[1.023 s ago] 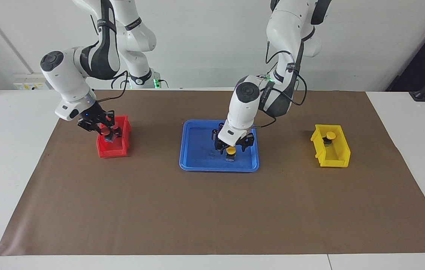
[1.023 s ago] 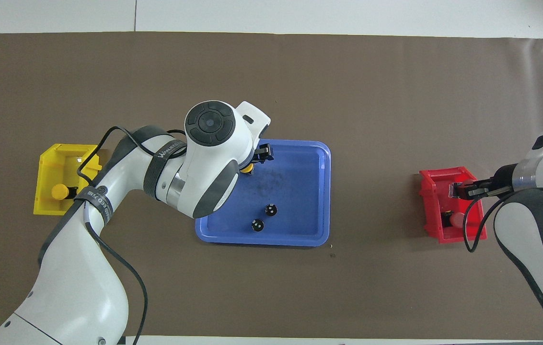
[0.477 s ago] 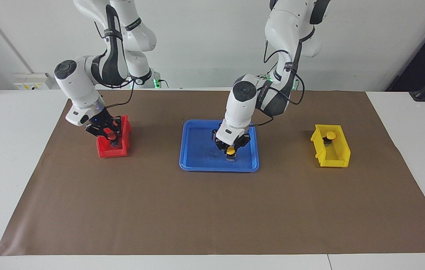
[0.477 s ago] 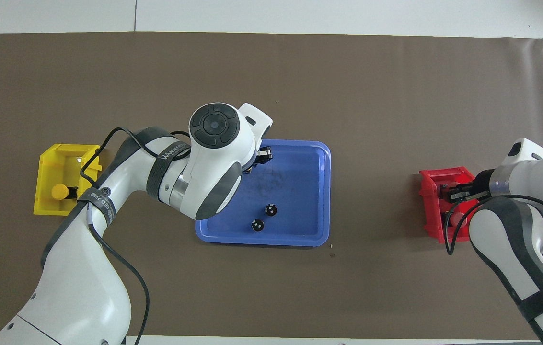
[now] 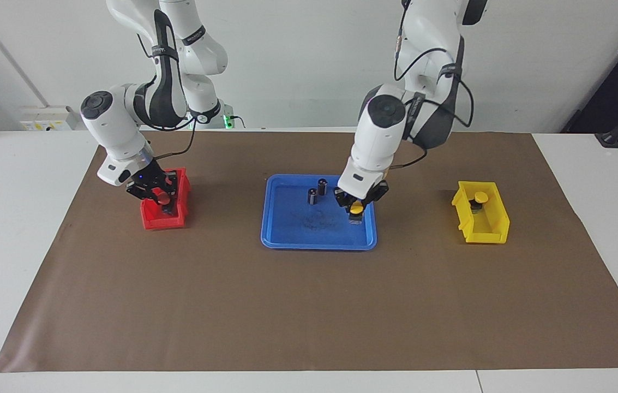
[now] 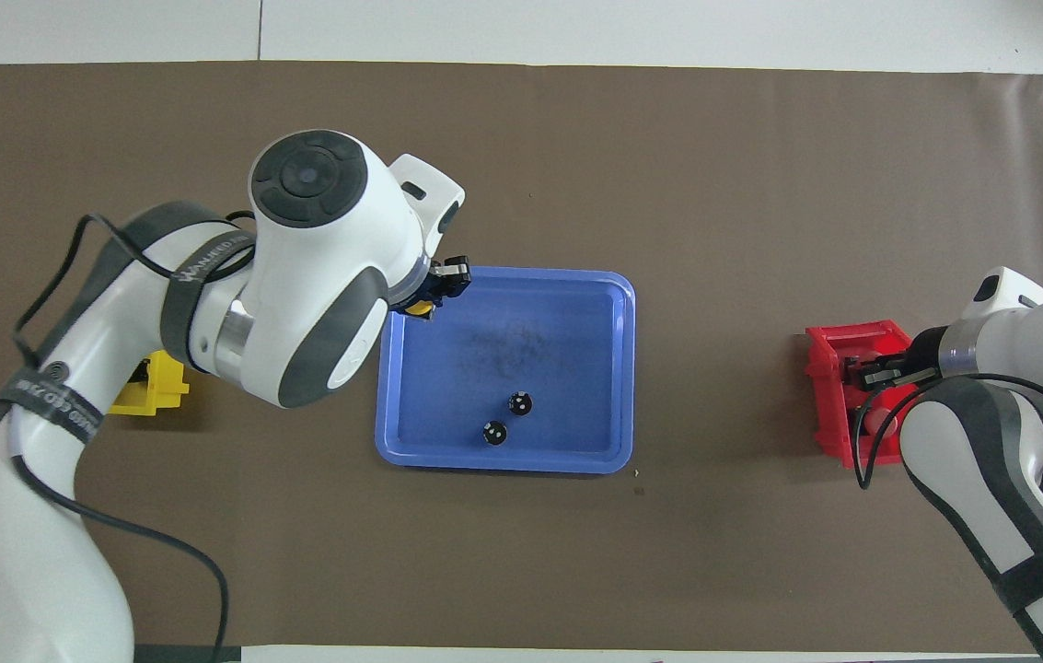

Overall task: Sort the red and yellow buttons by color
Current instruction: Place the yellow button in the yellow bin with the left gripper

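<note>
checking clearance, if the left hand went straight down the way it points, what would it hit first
Most likely the blue tray. The left hand, shut on a yellow button, points down over the tray's edge at the left arm's end. Depth is unclear, so it might meet the rim rather than the floor.

The tray (image 5: pixel 281 240) and both bins (image 5: pixel 491 232) (image 5: pixel 151 221) look like smooth plastic. A matt brown paper-like sheet (image 5: pixel 309 305) covers the tabletop (image 5: pixel 14 218).
</note>
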You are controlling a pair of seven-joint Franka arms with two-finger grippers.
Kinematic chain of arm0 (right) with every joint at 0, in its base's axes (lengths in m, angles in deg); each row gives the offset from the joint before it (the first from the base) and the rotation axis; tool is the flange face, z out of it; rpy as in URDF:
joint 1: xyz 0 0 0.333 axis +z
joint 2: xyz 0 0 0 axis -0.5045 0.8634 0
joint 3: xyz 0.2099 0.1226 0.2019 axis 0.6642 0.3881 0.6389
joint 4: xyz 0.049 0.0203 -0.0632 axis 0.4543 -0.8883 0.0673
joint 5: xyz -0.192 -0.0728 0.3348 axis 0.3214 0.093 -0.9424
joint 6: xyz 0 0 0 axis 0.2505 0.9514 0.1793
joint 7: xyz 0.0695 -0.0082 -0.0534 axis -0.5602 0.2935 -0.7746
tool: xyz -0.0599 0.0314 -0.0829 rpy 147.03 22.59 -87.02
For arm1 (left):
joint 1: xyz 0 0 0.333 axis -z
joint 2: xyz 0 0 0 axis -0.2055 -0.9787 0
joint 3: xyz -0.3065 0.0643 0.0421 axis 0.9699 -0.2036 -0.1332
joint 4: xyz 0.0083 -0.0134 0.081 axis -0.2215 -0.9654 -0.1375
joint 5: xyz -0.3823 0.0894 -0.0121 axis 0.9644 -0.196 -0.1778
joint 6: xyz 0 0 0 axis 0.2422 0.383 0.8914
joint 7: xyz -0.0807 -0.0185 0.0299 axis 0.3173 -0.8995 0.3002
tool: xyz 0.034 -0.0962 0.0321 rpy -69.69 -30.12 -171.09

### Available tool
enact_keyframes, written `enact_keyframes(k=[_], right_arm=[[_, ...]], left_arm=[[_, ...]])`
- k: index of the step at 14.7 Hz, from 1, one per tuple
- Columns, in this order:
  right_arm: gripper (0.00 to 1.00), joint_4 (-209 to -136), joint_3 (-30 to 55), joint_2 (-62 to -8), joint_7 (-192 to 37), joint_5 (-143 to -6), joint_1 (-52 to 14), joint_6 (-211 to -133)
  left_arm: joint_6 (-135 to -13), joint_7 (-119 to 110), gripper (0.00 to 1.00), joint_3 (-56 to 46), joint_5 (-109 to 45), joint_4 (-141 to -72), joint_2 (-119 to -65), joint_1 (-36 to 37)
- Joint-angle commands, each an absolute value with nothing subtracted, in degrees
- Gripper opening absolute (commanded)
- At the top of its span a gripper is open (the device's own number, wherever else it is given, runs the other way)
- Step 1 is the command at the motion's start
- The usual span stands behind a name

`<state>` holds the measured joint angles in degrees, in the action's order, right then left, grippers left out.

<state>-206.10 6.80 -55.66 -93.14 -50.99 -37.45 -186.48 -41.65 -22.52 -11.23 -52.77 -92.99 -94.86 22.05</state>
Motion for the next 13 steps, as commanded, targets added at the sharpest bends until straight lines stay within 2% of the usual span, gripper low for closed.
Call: enact_keyframes(k=[1,3,7,10,13], right_arm=[[0.56,-206.99,7.04,-56.26,-94.91,-52.45,-38.21,-187.28],[0.68,-206.9,7.04,-56.26,-95.26,-52.45,-38.3,-187.11],[0.68,-204.63,7.04,-55.91,-96.67,-52.45,-38.39,-185.1],[0.68,-197.61,7.13,-55.56,-94.05,-52.36,-37.68,-177.91],[0.69,-190.05,7.83,-56.26,-87.9,-51.57,-37.42,-168.77]], left_arm=[[-38.85,-12.96,0.02,-11.14,-52.69,-97.74,-90.44,15.94],[-38.67,-1.38,0.02,-11.14,-52.69,-98.72,-89.99,7.52],[-38.41,13.06,0.02,-11.14,-52.69,-98.55,-90.08,-5.24],[-39.1,18.62,0.02,-11.14,-52.6,-99.77,-89.82,-10.17],[-43.93,20.04,0.02,-11.14,-52.6,-104.95,-88.24,-11.67]])
